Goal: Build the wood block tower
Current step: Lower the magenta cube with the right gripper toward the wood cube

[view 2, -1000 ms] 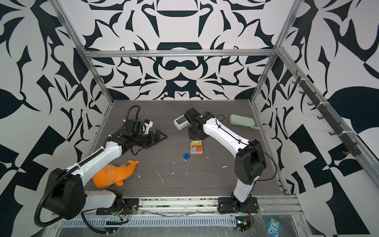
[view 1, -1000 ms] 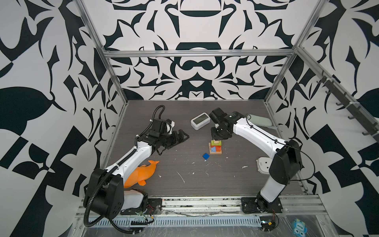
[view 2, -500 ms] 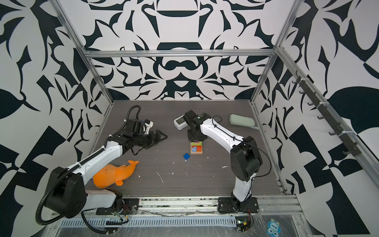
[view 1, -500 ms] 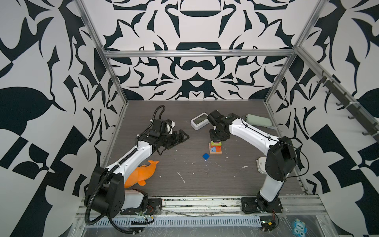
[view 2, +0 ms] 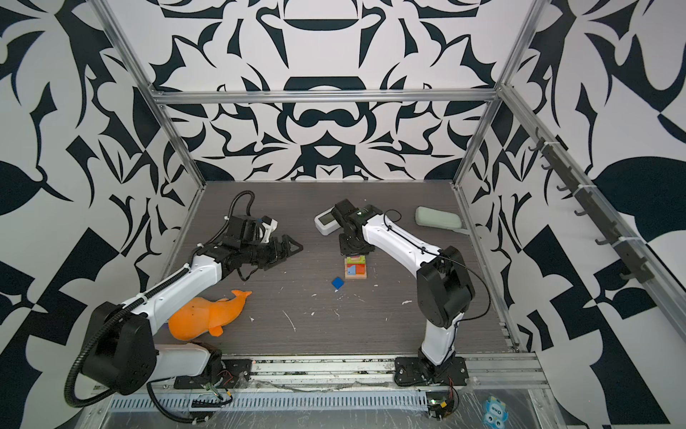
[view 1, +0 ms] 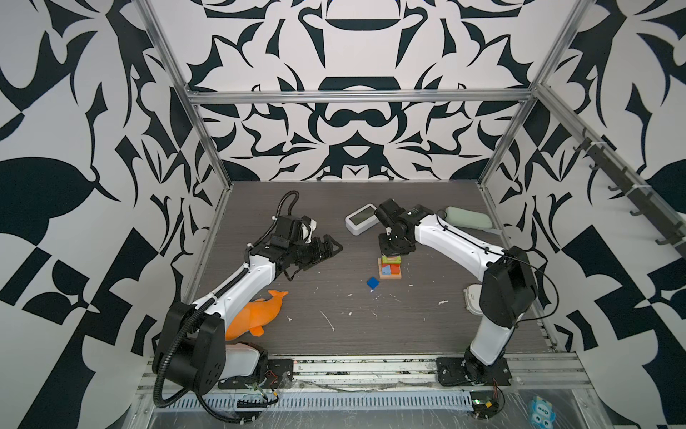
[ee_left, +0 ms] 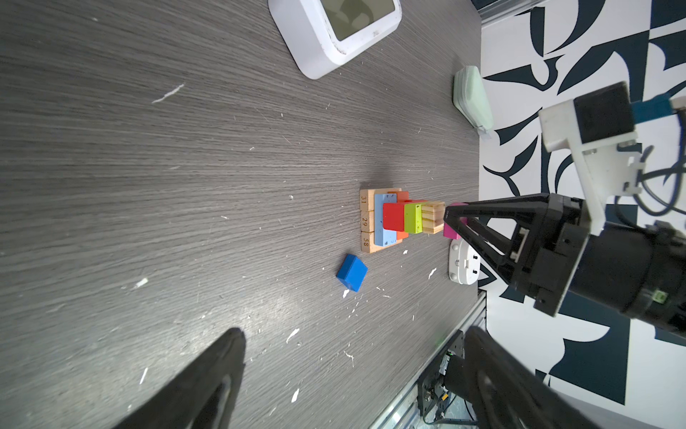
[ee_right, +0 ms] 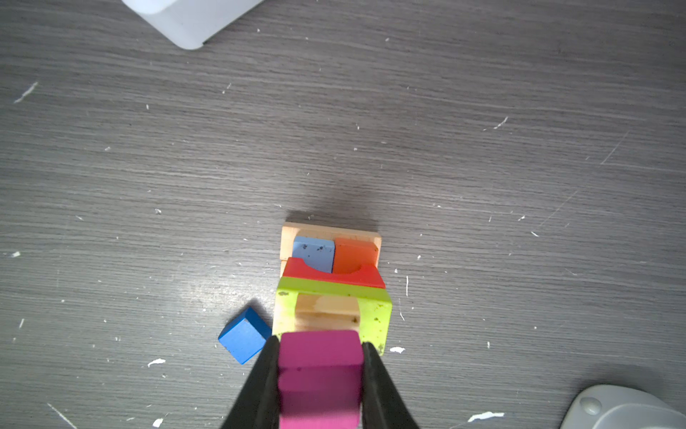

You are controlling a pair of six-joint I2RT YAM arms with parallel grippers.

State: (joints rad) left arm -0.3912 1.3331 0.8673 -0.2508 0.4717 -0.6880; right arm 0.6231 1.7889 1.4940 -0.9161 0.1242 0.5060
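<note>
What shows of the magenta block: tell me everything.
The magenta block is a small, matte-painted wooden piece with squared edges. The right gripper is shut on it, its black jaws pressing two opposite sides. It sits level above the tan block topping the tower; whether they touch cannot be told.

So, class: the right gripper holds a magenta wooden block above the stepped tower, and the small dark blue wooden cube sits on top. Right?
No. The small dark blue wooden cube lies on the grey table beside the stepped tower, not on it; the left wrist view shows this. The right gripper does hold the magenta wooden block above it.
</note>
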